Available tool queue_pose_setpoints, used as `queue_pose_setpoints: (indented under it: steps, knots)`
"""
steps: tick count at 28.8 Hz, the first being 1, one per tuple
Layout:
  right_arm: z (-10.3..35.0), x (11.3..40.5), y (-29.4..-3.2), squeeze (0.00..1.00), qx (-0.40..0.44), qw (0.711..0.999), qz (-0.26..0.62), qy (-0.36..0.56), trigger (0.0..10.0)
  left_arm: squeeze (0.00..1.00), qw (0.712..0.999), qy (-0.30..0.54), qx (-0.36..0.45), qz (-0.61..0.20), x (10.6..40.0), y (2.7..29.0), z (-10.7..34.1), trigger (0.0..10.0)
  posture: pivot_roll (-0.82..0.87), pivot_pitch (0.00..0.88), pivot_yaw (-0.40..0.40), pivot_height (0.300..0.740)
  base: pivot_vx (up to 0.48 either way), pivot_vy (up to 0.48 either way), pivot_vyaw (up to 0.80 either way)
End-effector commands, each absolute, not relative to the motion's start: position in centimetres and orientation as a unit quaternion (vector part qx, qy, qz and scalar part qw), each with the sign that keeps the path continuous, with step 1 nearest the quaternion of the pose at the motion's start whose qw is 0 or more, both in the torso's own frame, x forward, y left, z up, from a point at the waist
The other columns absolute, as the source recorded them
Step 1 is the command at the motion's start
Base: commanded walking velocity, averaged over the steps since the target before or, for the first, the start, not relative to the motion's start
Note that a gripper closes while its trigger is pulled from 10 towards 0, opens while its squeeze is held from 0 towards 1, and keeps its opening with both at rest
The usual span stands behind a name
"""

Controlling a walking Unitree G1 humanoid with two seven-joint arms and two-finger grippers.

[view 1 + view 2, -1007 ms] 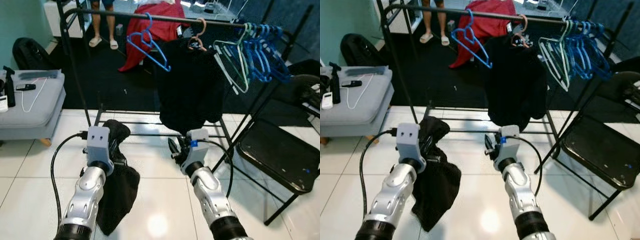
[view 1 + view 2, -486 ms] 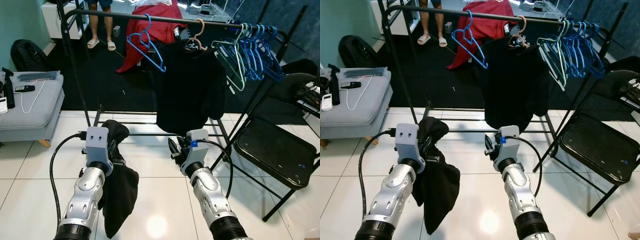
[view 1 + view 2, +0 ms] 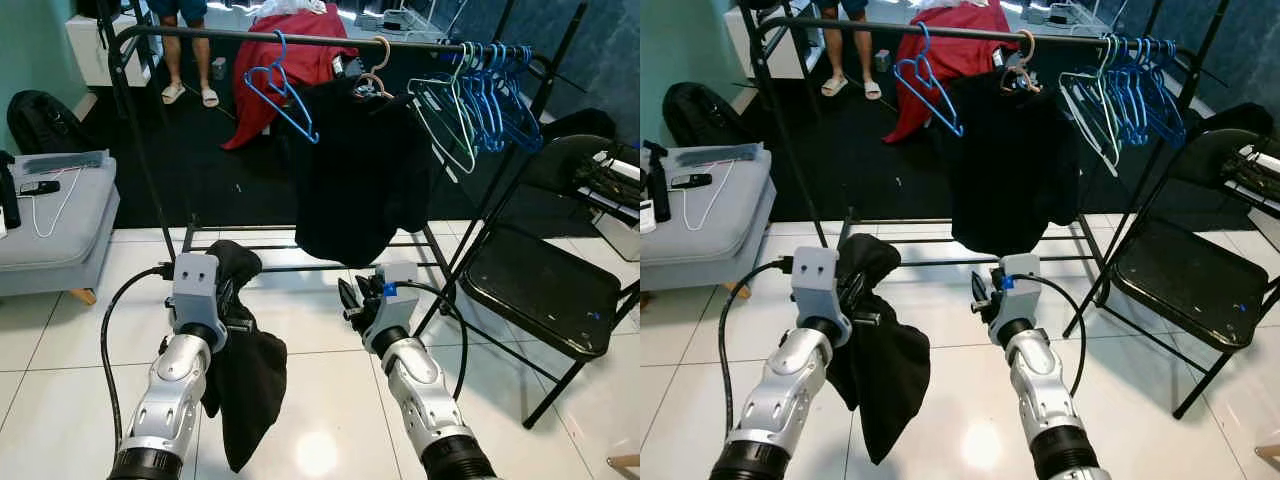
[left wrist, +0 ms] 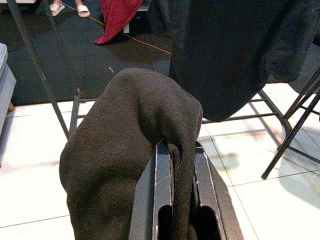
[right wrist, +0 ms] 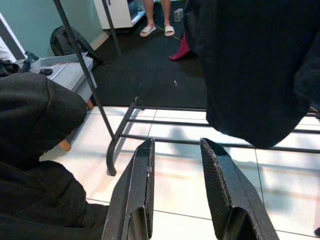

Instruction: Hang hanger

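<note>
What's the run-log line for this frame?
left gripper: shut on black garment, held low before rack | right gripper: open, empty | black garment on rack: hung | blue hanger: free

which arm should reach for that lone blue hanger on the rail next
Right. The right end effector is open and holds nothing, so it seems free to reach up to the blue hanger on the rail. The left end effector is shut on a black garment.
</note>
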State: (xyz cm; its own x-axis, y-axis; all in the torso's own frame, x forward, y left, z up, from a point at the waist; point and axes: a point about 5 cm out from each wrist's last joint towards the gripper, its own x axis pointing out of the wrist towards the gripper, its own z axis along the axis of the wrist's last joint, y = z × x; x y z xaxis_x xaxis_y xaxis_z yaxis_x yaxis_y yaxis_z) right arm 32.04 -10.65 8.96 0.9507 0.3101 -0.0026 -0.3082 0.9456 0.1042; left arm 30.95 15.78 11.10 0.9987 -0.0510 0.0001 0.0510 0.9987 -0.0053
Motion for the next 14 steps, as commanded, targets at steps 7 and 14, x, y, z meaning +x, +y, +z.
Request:
queue_pose_setpoints:
  steps: [7, 14]
  knots:
    - [8.57, 31.74, -10.78, 0.0, 0.055, 0.987, 0.15, 0.014, 10.0, 0.0, 1.0, -0.004, 0.0, -0.031, 30.95, 15.7, 11.31, 10.0, -0.04, 0.112, -0.051, 0.74, 0.0, 0.321, 0.0]
    - [8.58, 31.78, -10.7, 0.0, 0.057, 0.987, 0.148, 0.014, 10.0, 0.0, 0.999, -0.008, 0.018, -0.041, 31.04, 15.43, 11.54, 10.0, -0.03, 0.118, -0.044, 0.74, 0.0, 0.071, 0.0]
